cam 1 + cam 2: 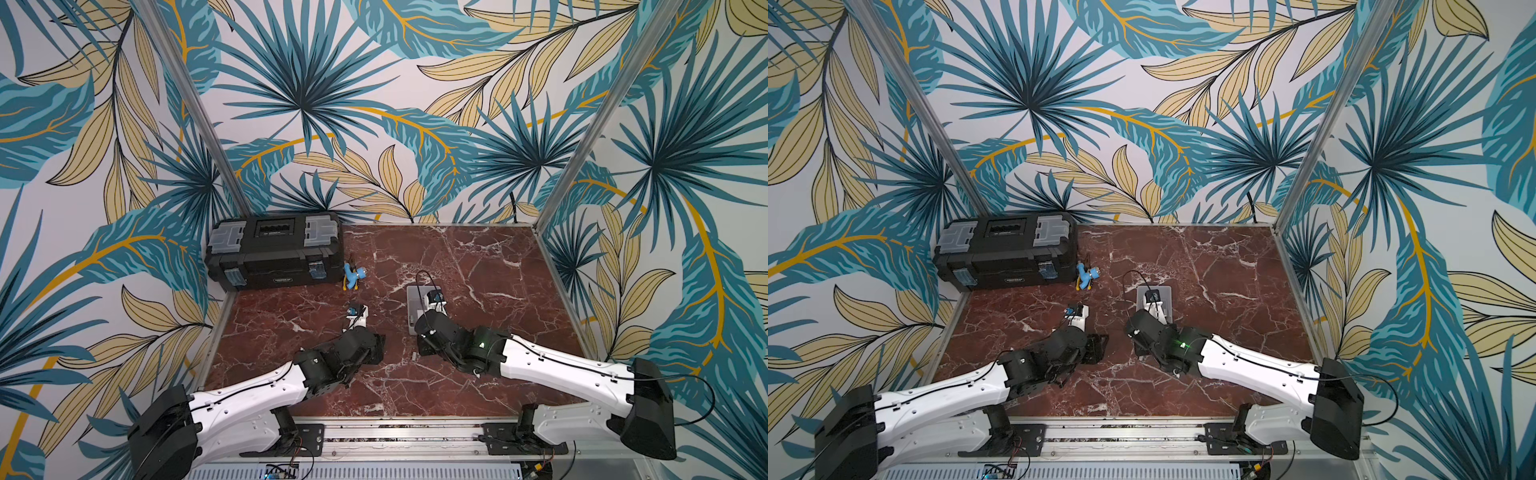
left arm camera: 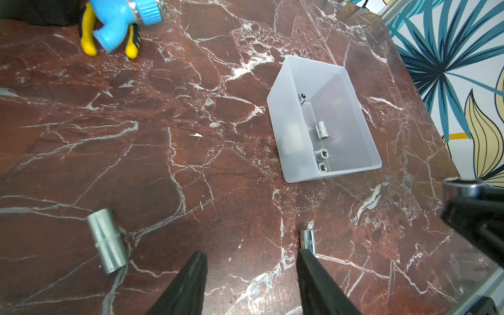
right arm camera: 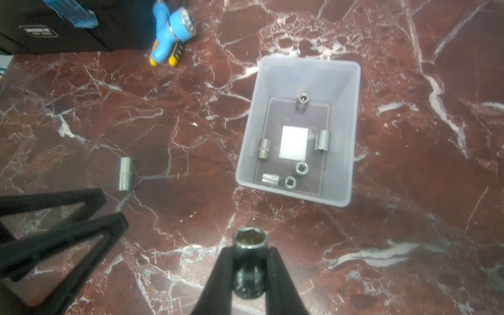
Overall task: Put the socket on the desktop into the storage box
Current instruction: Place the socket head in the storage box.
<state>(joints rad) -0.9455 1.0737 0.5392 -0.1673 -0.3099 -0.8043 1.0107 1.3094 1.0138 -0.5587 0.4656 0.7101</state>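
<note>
Fingers (image 3: 223, 263) of the right gripper (image 3: 250, 253): narrow, pinched on both sides of a dark socket (image 3: 249, 268), its hex mouth pointing away from the wrist. In the right wrist view the storage box (image 3: 341, 131) lies beyond the held piece, which is not over the box.

On the left gripper (image 2: 249, 259) the fingers (image 2: 195, 268) stand apart with nothing between them. A small bright socket (image 2: 308, 240) lies on the desktop (image 2: 163, 136) just off one fingertip. A longer matte socket (image 2: 107, 240) lies on its side, well off the other fingertip.

Box contents, right wrist view: six small sockets (image 3: 323, 140) around a white label (image 3: 294, 141), some upright, some on their sides.

Top views, 12 o'clock = far wall. The storage box (image 1: 413, 297) sits just off desk centre toward 1 o'clock, and the right wrist covers its 5 o'clock part. The black toolbox (image 1: 274, 249) fills the 10 o'clock corner. A blue-and-yellow tool (image 1: 353, 275) lies at the toolbox's 4 o'clock corner, at 10 o'clock from the box.
</note>
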